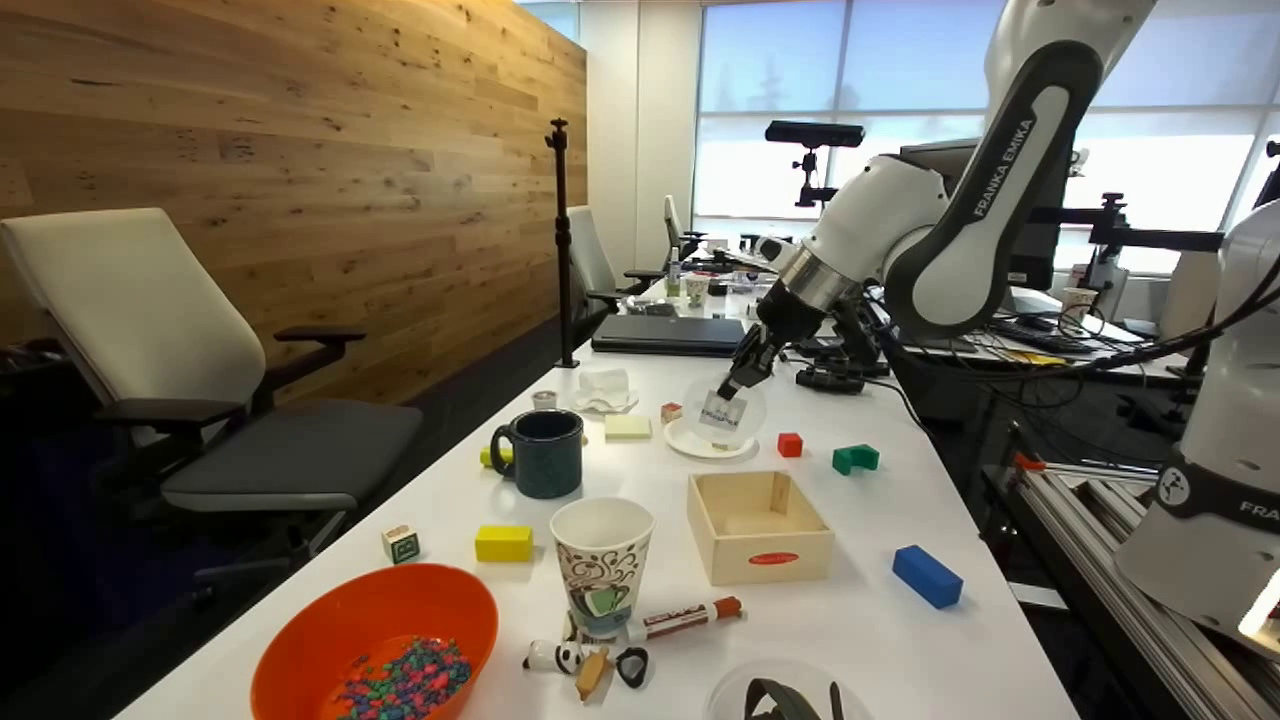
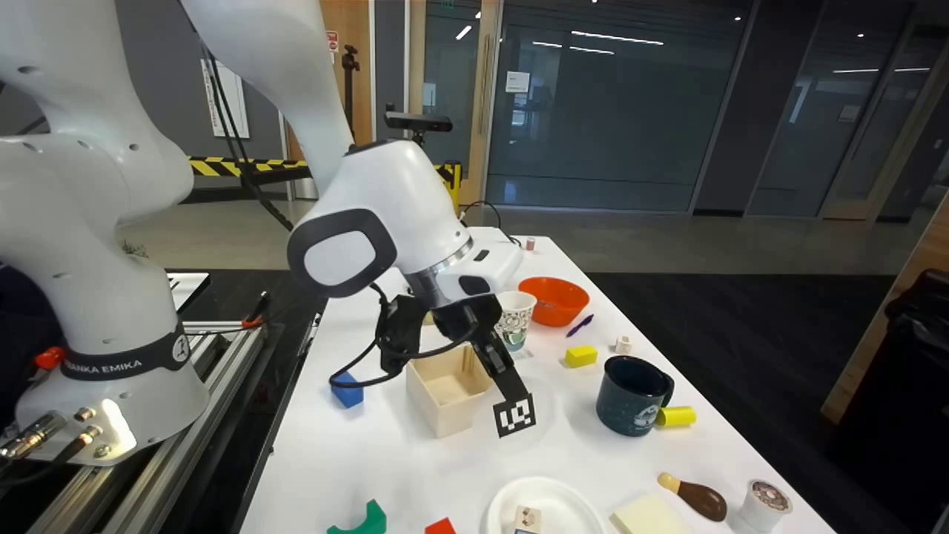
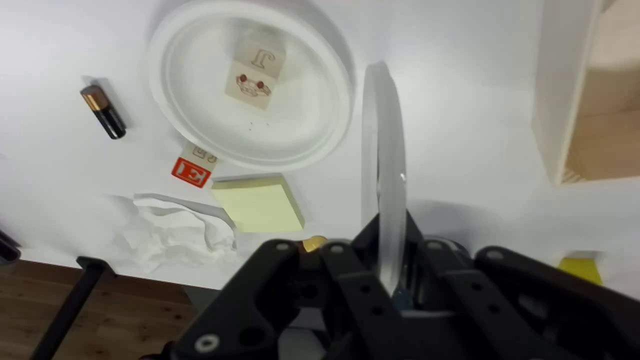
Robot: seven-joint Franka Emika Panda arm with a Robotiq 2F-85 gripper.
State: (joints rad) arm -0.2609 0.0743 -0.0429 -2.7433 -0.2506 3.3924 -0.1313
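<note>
My gripper (image 3: 391, 227) is shut on a clear plastic lid (image 3: 393, 165), which stands on edge between the fingertips in the wrist view. In an exterior view the round lid (image 1: 745, 412) shows its face, tilted, with the gripper (image 1: 730, 388) at its upper edge. It hangs over the table close to a white plate (image 1: 690, 442). Seen from the wrist, that plate (image 3: 305, 110) lies left of the lid, and a wooden letter block (image 3: 255, 75) sits in it. The lid's lower end is hidden between the fingers.
Right of the lid is an open wooden box (image 3: 562, 100). A battery (image 3: 104, 112), sticky notes (image 3: 260, 206) and crumpled tissue (image 3: 175, 230) lie around the plate. Also on the table are a dark mug (image 1: 545, 455), paper cup (image 1: 603, 555), orange bowl (image 1: 330, 620) and blue block (image 1: 927, 576).
</note>
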